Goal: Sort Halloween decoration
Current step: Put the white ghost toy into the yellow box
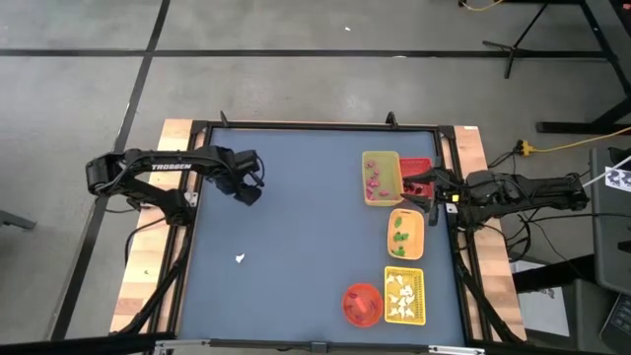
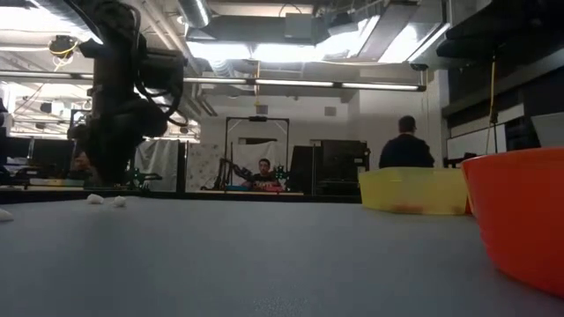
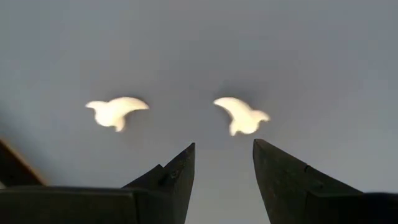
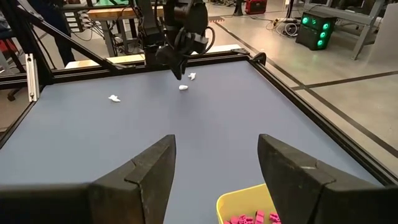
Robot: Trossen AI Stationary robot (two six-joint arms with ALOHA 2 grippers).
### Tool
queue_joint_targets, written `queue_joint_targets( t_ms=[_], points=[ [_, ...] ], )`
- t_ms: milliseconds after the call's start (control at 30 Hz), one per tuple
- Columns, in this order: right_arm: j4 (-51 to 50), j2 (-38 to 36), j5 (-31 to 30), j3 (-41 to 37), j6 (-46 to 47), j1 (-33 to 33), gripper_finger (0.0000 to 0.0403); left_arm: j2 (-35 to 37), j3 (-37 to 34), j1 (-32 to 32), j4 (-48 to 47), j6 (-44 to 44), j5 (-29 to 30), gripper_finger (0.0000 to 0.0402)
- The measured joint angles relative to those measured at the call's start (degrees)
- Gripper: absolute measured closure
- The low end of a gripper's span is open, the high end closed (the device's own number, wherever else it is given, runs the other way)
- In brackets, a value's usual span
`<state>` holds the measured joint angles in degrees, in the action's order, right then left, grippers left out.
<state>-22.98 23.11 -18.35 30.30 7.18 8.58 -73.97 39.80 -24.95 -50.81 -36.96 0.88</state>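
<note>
1. Our left gripper [image 3: 224, 163] hangs over the far left part of the blue table [image 1: 296, 227], fingers apart, holding nothing.
2. Two white ghost pieces lie on the table just ahead of its fingertips: one ghost [image 3: 242, 115] almost in line with the gap, its long axis slanting across the fingers; the other ghost [image 3: 116, 112] off to one side.
3. A third white ghost [image 1: 240, 258] lies alone, nearer us.
4. Our right gripper [image 4: 214, 163] waits part open and empty over the trays at the right, well away; we judge the left arm far nearer.
</note>
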Motion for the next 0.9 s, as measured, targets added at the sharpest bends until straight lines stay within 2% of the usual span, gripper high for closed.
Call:
queue_joint_targets(
  t_ms=[133, 333, 500, 633, 767, 900],
  points=[
    [-0.1, 0.0, 0.0, 0.0, 0.0, 0.0, 0.0178, 0.0, -0.1, 0.3, 3.3, -5.0, -0.2, 0.0256],
    [-1.4, 0.0, 0.0, 0.0, 0.5, 0.0, 0.0178, 0.0, -0.2, 1.9, 5.6, -9.4, 2.5, 0.0256],
    [-3.0, 0.0, 0.0, 0.0, 1.4, 0.0, 0.0178, 0.0, -2.1, 3.9, 6.1, -13.7, 4.1, 0.0256],
    [-3.4, 0.0, 0.0, 0.0, 1.5, 0.0, 0.0178, -0.1, -4.4, 5.5, 10.0, -16.4, 4.2, 0.0256],
    [-3.4, 0.0, 0.0, 0.0, 1.5, 0.0, 0.0178, -0.1, -6.2, 6.5, 14.7, -17.1, 4.4, 0.0256],
    [-3.4, 0.0, 0.0, 0.0, 1.5, 0.0, 0.0178, -0.1, -6.7, 6.8, 14.3, -18.2, 4.4, 0.0256]
  ],
)
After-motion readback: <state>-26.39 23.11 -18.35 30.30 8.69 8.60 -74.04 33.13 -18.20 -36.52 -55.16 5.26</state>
